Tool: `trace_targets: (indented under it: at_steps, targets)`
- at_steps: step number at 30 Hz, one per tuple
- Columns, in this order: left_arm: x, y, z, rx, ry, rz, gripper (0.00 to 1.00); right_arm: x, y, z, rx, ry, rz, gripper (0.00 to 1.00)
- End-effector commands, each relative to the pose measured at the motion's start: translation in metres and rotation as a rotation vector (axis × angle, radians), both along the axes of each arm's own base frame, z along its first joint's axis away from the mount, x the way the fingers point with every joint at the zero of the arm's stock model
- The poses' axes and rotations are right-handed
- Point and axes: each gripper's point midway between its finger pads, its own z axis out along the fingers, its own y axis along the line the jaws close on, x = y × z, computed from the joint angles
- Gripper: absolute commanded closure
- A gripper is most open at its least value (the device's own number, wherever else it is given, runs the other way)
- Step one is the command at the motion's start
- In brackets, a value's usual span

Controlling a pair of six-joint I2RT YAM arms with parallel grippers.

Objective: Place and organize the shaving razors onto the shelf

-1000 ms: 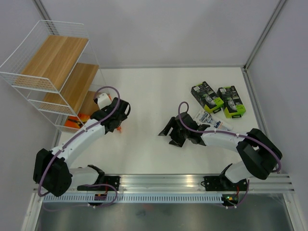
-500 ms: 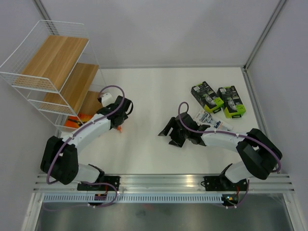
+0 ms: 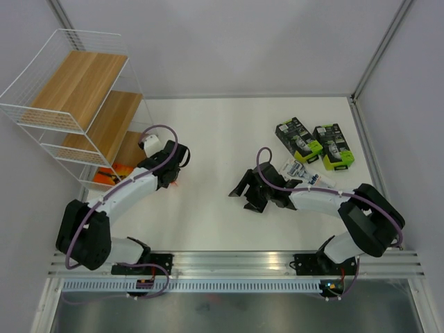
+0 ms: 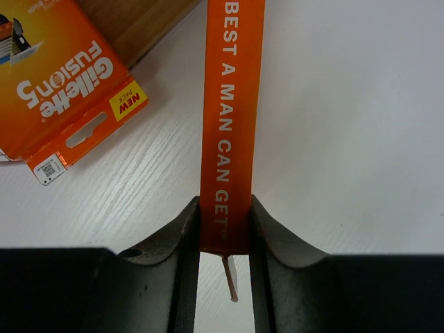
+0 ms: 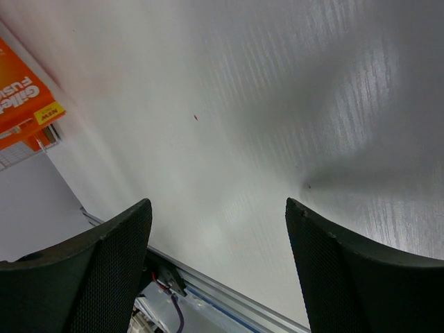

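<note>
Robot lab, walled white table — aluminium rail

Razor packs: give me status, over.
Left tool shut on orange pack, edge-on. Right tool open, empty. Second orange pack at shelf foot; three more packs unshelved.

The right gripper has two black, mesh-textured fingers standing wide apart with nothing between them, above the white, faintly wood-grained table top. Well off to the left, cut by the frame edge, lies a flat orange cardboard razor pack with white lettering and a small yellow tag. At the near edge of the table runs a silver metal rail.
</note>
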Motion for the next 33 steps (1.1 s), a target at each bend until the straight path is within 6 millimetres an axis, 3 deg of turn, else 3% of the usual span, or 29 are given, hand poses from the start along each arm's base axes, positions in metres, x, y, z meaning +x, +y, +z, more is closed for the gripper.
trace_targets:
  at_steps: [1,2,8,18,24,33]
  targets:
    - [0.019,0.005,0.04,-0.057,-0.224,0.066,0.77,0.005,0.007,0.002,0.008,-0.006,0.025,0.17]
    - [0.021,0.006,0.052,-0.075,-0.283,0.079,0.77,0.004,0.008,0.002,0.007,-0.005,0.031,0.17]
    - [0.025,0.014,0.072,-0.084,-0.381,0.134,0.76,0.004,0.007,0.0,0.003,0.003,0.037,0.17]
    - [0.018,0.038,0.029,-0.2,-0.422,0.379,0.76,0.003,0.008,-0.003,-0.003,0.009,0.06,0.17]
    - [0.031,0.045,0.029,-0.232,-0.509,0.429,0.76,0.002,0.006,-0.005,-0.006,0.014,0.064,0.17]
    - [0.058,0.051,0.008,-0.358,-0.506,0.56,0.73,0.002,0.007,-0.007,-0.007,0.026,0.07,0.17]
